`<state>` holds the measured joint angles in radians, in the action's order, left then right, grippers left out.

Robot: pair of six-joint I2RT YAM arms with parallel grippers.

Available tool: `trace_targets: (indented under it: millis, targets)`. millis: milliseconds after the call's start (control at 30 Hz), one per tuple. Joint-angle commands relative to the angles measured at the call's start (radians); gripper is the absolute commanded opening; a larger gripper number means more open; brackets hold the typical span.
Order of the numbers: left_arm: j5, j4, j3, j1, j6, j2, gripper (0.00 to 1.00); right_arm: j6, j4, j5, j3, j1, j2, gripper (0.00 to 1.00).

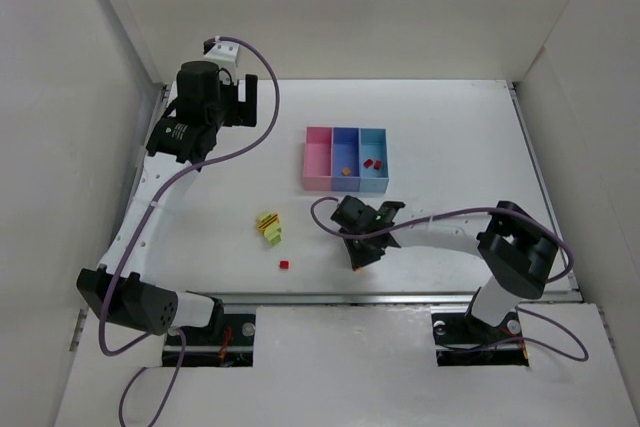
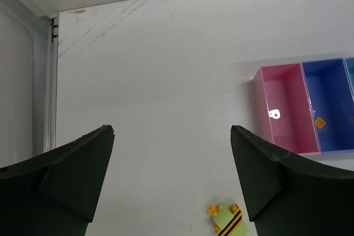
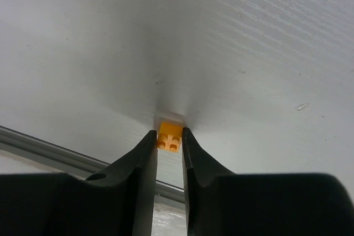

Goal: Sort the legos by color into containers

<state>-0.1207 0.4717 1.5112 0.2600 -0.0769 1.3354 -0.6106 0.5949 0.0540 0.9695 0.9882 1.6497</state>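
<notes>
no text, brand, number or sign can be read in any view, faint white print on a small label (image 1: 178,133) on the left arm's black motor housing (image 1: 196,82), too small to make out

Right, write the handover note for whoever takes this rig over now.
Left gripper: open, empty, hovering left of the tray.
Right gripper: shut on a small orange plastic brick, low by the table's front rail.
Three-bin plastic tray: another orange brick in the blue-violet bin, red bricks in the light-blue bin; pink bin shows only an unclear pale speck.
Loose: yellow-green clump with black and orange stripes, small red brick.
Left to do: bin the held brick, the loose red brick and the clump.
</notes>
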Motion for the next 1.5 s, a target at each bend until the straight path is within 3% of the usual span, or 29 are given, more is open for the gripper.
trace_targets:
  millis: [0, 167, 367, 667, 900, 967, 1100, 1400, 1467]
  targets:
    - [-0.002, -0.019, -0.008, -0.002, 0.011, -0.036, 0.85, -0.015, 0.014, 0.023, 0.023, 0.017, 0.009, 0.0]
    - [-0.002, -0.019, -0.017, -0.011, 0.011, -0.045, 0.85, 0.049, 0.068, 0.093, 0.122, 0.017, -0.041, 0.0]
    - [-0.022, -0.019, -0.026, -0.021, 0.002, -0.054, 0.85, 0.188, 0.155, 0.253, 0.449, 0.017, 0.014, 0.0]
    - [-0.111, -0.028, -0.048, -0.021, -0.038, -0.064, 0.88, 0.354, 0.145, 0.296, 0.834, -0.259, 0.261, 0.0]
    - [-0.158, -0.038, -0.048, -0.021, -0.047, -0.029, 0.89, 0.423, 0.169, 0.23, 0.998, -0.379, 0.453, 0.0]
    - [-0.158, -0.038, -0.037, -0.021, -0.047, -0.013, 0.89, 0.423, 0.158, 0.199, 1.012, -0.398, 0.466, 0.12]
    - [-0.149, -0.038, -0.026, -0.021, -0.047, 0.028, 0.89, 0.454, 0.126, 0.116, 1.023, -0.41, 0.475, 0.21]
    - [-0.067, -0.038, -0.017, -0.082, -0.026, 0.048, 0.89, 0.454, 0.106, 0.098, 0.976, -0.41, 0.453, 0.18]
    - [-0.066, -0.038, -0.017, -0.082, -0.026, 0.048, 0.89, 0.454, 0.115, 0.098, 0.976, -0.41, 0.453, 0.44]
